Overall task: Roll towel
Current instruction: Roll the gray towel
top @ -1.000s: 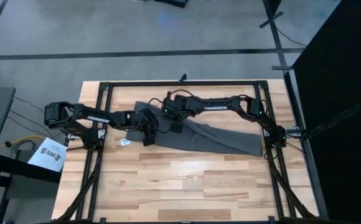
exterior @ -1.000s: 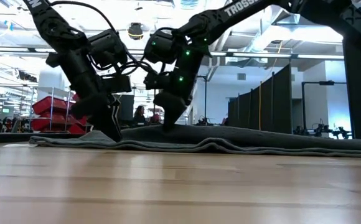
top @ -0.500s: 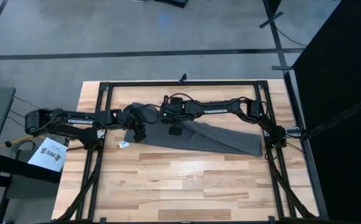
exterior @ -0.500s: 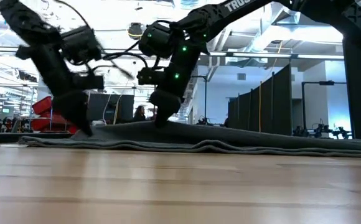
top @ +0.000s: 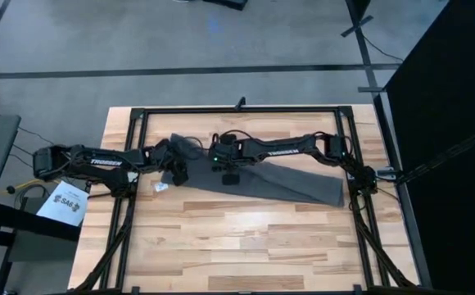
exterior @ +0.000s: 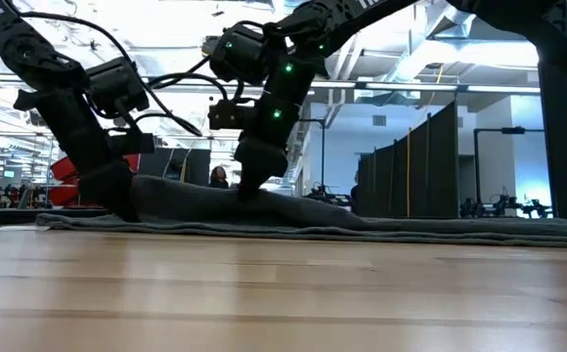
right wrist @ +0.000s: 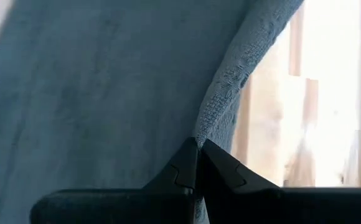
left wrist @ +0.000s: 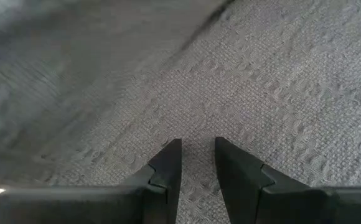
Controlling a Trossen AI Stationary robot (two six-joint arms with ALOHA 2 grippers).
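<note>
Wooden table (top: 246,238) carries the dark grey towel (top: 287,182), stretched from the left gripper (top: 178,170) toward the right arm's base. Low view: right gripper (exterior: 247,184) meets a raised hump of towel. Wrist views: left gripper slightly parted over cloth; right gripper pinches the towel's edge

overhead looks straight down; low looks level; wrists close on towel (top: 287,182).

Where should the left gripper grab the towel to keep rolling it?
Probably the raised folded hem at the towel's left end, coming from the left along the table. That end is lifted into a low hump, easier to pinch than the flat remainder. The left gripper sits there slightly open; the right gripper already pinches an edge.
</note>
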